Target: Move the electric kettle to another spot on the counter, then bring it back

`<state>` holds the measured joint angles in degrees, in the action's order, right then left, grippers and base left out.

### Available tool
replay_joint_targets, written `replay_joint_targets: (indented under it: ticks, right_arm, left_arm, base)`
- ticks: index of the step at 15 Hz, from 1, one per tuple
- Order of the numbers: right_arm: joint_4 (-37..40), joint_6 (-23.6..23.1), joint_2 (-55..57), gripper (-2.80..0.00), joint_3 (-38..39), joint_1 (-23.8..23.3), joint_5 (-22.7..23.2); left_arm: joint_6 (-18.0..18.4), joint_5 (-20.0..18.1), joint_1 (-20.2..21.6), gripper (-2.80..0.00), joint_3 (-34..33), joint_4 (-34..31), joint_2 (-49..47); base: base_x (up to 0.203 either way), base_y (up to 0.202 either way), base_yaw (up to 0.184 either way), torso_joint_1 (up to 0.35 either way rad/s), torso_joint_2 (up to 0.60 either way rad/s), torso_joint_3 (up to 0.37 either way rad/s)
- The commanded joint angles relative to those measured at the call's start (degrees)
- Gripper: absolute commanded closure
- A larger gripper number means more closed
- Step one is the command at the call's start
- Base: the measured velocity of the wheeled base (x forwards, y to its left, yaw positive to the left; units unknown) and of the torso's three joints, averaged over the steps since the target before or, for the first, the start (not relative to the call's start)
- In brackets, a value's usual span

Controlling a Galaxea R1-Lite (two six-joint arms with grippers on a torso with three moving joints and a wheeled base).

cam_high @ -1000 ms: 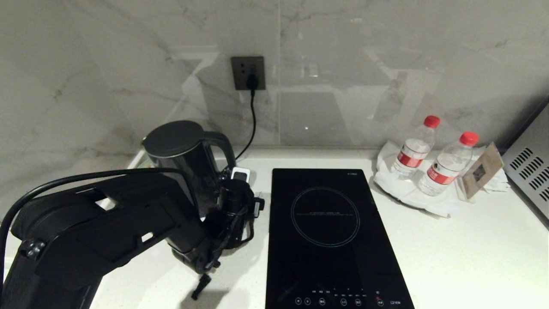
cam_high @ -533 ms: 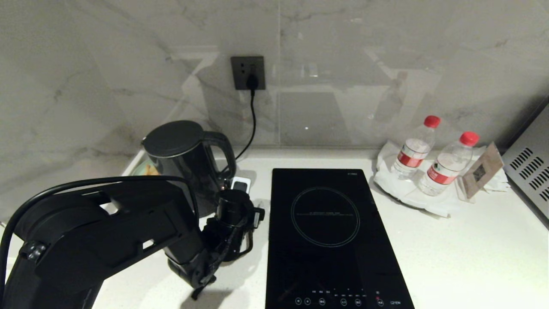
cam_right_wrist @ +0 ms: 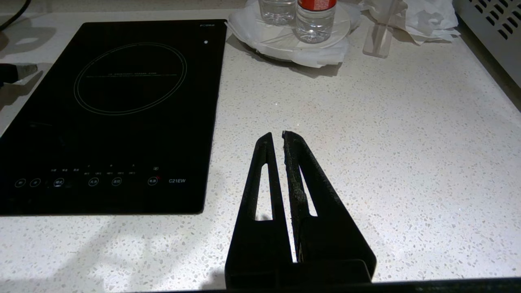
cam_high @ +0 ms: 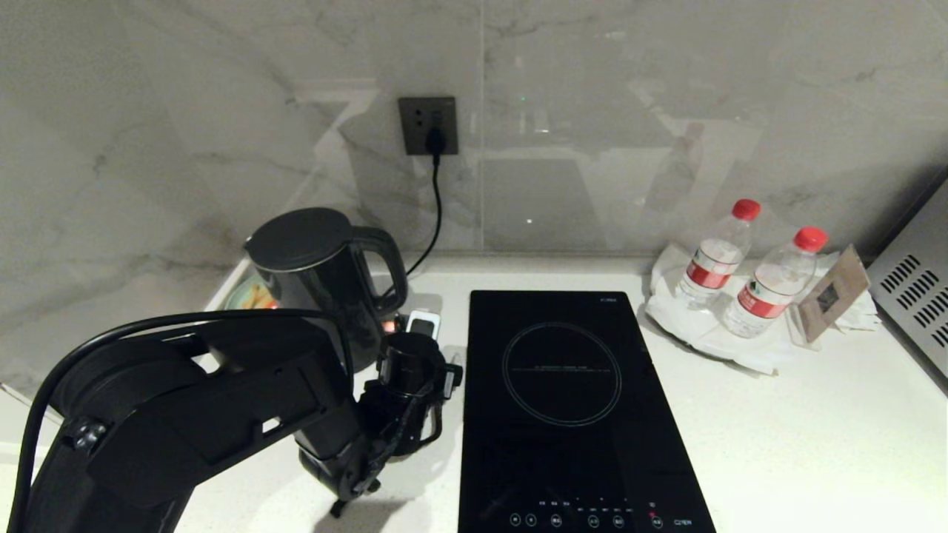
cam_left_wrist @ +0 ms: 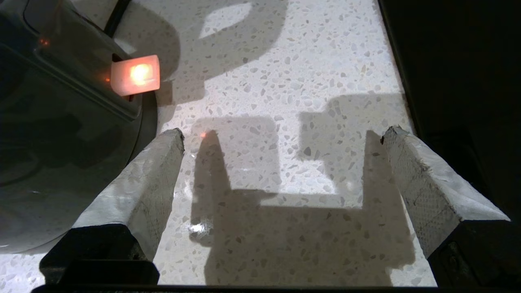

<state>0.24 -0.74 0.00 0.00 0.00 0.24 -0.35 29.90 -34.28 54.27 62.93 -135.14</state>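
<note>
In the head view the kettle (cam_high: 326,277) stands upright at the back left of the tabletop (cam_high: 815,429), left of the hob (cam_high: 570,414), with its handle toward the hob. The left arm reaches in front of the kettle. Two bottles (cam_high: 748,277) stand on a plate at the back right.

In the left wrist view the left pincer (cam_left_wrist: 283,134) is wide open and empty over the tabletop, between the kettle and the hob. One finger (cam_left_wrist: 142,183) is just beside the kettle base, where a switch (cam_left_wrist: 135,75) glows orange.

In the right wrist view the right pincer (cam_right_wrist: 277,136) is closed and empty over bare tabletop, right of the hob
</note>
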Motion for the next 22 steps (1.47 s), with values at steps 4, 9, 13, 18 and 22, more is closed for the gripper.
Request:
replay_joint_targets:
  ticks: [4, 9, 13, 18, 22]
  right_arm:
    - [0.0, -0.1, 0.0, 0.00, 0.0, 0.0, 0.0]
    - [0.0, -0.1, 0.0, 0.00, 0.0, 0.0, 0.0]
    - [0.0, -0.1, 0.0, 0.00, 0.0, 0.0, 0.0]
    - [0.0, -0.1, 0.0, 0.00, 0.0, 0.0, 0.0]
    - [0.0, -0.1, 0.0, 0.00, 0.0, 0.0, 0.0]
  left_arm:
    - [0.0, 0.2, -0.1, -2.80, 1.3, 0.3, -1.2]
    - [0.1, 0.2, -0.2, -2.80, 2.9, -0.1, -1.6]
    - [0.1, 0.2, -0.2, -2.80, 3.6, -0.1, -2.2]
    - [0.4, 0.2, 0.1, -2.80, 5.7, -0.6, -2.6]
    - [0.4, 0.2, 0.5, -2.80, 7.5, -2.6, -2.7]
  base:
    - [0.000, 0.000, 0.000, 0.000, 0.00, 0.000]
    - [0.000, 0.000, 0.000, 0.000, 0.00, 0.000]
    - [0.000, 0.000, 0.000, 0.000, 0.00, 0.000]
    - [0.000, 0.000, 0.000, 0.000, 0.00, 0.000]
    - [0.000, 0.000, 0.000, 0.000, 0.00, 0.000]
